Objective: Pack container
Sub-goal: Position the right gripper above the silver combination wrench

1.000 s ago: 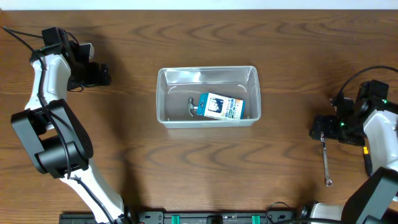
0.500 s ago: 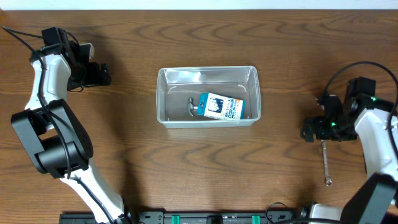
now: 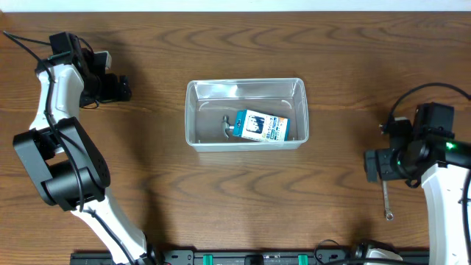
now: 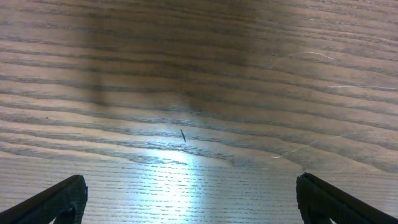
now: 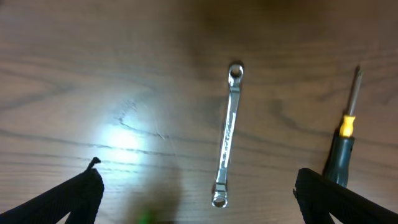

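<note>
Left and right jaws spread. Container [image 3: 244,81] looks light, rigid, slippery; best pinched at its rim. Wrench [image 5: 227,134] looks thin, stiff.

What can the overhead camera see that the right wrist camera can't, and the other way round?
Only the overhead view shows the clear container in the middle of the table, with a blue-and-white box lying inside it. Only the right wrist view shows a screwdriver, black-handled with a yellow collar, lying apart from the wrench. Both show that wrench on the wooden table, close to the open right gripper.
</note>
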Available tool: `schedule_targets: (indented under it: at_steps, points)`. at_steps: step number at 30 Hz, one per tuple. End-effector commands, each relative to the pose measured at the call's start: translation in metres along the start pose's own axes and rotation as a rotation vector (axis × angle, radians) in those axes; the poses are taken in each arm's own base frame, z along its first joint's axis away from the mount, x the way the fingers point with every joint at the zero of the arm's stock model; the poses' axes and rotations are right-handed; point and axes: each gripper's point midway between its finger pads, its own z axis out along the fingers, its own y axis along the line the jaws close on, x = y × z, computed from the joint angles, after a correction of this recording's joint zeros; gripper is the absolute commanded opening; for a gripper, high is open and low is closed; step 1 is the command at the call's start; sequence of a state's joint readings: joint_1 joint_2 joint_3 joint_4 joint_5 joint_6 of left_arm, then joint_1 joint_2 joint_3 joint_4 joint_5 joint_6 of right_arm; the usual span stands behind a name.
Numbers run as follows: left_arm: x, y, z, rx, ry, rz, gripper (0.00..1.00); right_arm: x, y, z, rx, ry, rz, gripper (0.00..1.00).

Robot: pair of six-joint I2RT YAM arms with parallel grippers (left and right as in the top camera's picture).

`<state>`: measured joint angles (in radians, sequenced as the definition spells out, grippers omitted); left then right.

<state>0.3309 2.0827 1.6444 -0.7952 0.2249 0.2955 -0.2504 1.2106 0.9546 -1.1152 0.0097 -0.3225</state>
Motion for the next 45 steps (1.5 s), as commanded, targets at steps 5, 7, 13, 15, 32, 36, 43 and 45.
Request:
schedule_targets:
  at_steps: [5, 7, 13, 15, 32, 36, 43, 45]
  points:
    - [0.003, 0.001, 0.003, -0.007, 0.01, 0.005, 0.98, 0.021, -0.012, 0.014, 0.089, 0.091, -0.062, 0.99]
    - [0.003, 0.001, 0.003, -0.007, 0.01, 0.005, 0.98, 0.023, -0.008, 0.019, 0.067, 0.092, -0.063, 0.99]
    - [0.003, 0.001, 0.003, -0.007, 0.01, 0.005, 0.98, 0.013, -0.004, 0.023, 0.04, 0.043, -0.063, 0.99]
    - [0.003, 0.001, 0.003, -0.007, 0.01, 0.005, 0.98, 0.013, -0.004, 0.026, 0.04, 0.043, -0.091, 0.99]
    - [0.003, 0.001, 0.003, -0.007, 0.01, 0.005, 0.98, 0.025, -0.034, 0.055, 0.058, 0.07, 0.111, 0.99]
    - [0.003, 0.001, 0.003, -0.007, 0.01, 0.005, 0.98, 0.028, -0.039, 0.061, 0.054, 0.09, 0.134, 0.99]
    - [0.003, 0.001, 0.003, -0.007, 0.01, 0.005, 0.98, 0.035, -0.036, 0.072, 0.023, 0.148, 0.053, 0.99]
    - [0.003, 0.001, 0.003, -0.007, 0.01, 0.005, 0.98, 0.036, -0.035, 0.074, 0.017, 0.157, 0.043, 0.99]
